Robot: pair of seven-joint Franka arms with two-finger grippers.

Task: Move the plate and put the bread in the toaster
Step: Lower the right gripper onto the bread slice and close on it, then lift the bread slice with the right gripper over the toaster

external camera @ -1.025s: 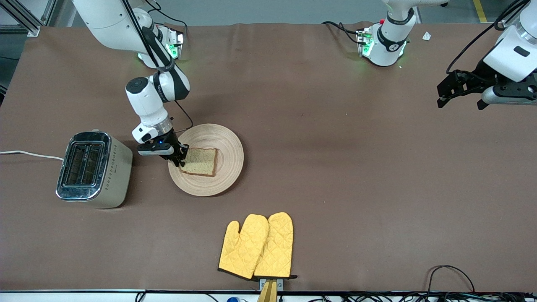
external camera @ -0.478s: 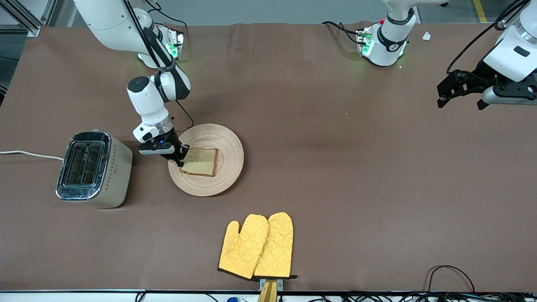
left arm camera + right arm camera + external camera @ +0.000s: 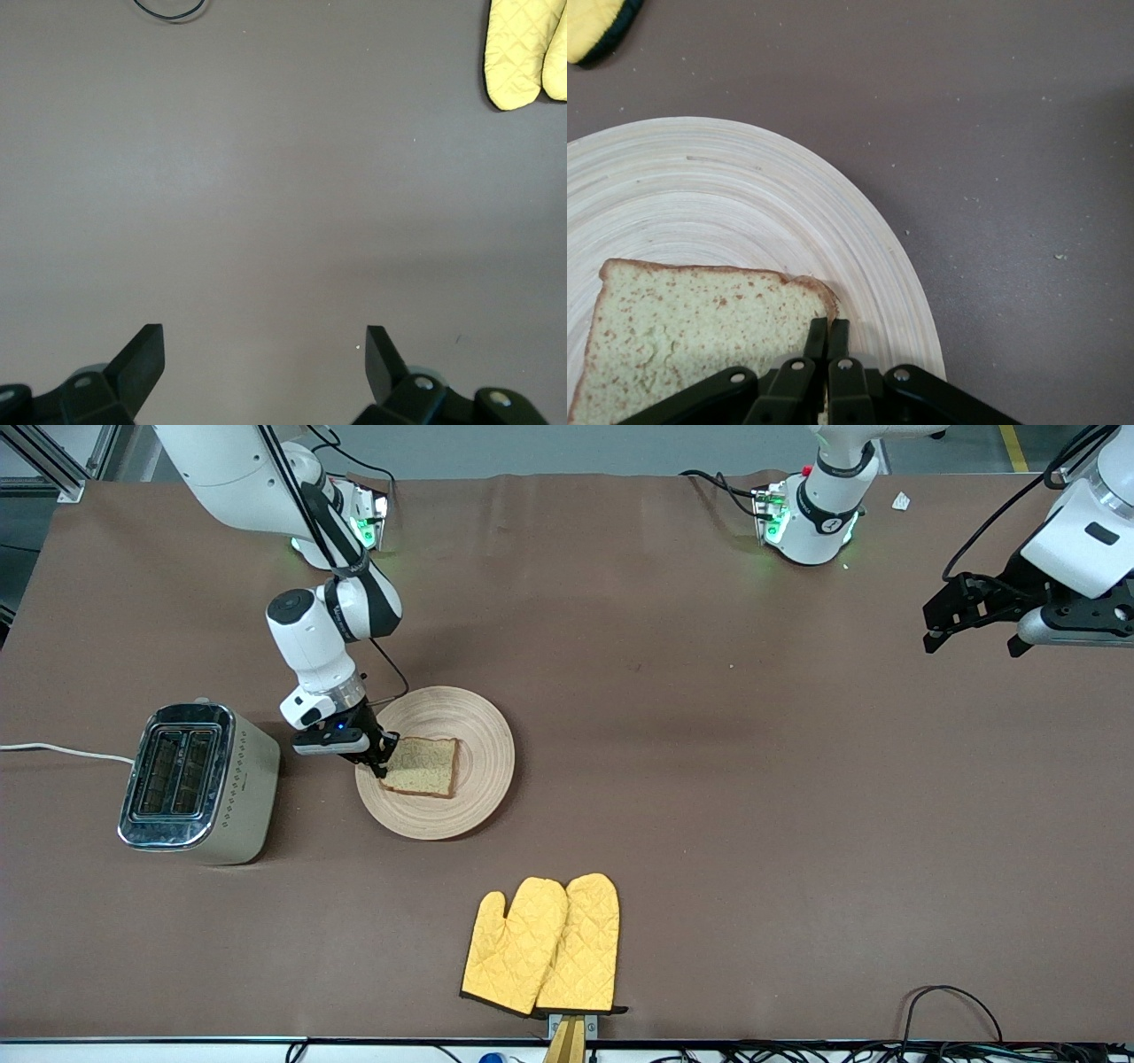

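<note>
The bread (image 3: 425, 767) lies on the wooden plate (image 3: 483, 731), beside the toaster (image 3: 199, 784) at the right arm's end of the table. My right gripper (image 3: 384, 766) is low at the bread's edge that faces the toaster. In the right wrist view its fingers (image 3: 828, 326) are shut together on the crust of the bread (image 3: 691, 328) above the plate (image 3: 744, 195). My left gripper (image 3: 930, 638) is open and empty, waiting in the air over bare table at the left arm's end, as the left wrist view (image 3: 264, 341) shows.
A pair of yellow oven mitts (image 3: 542, 943) lies nearer the front camera than the plate. It also shows in the left wrist view (image 3: 527, 49) and the right wrist view (image 3: 598, 22). The toaster's white cord (image 3: 62, 751) runs off the table's end.
My right gripper has shifted very slightly at the bread's edge. The bread and plate have hardly moved. The left arm has not moved.
</note>
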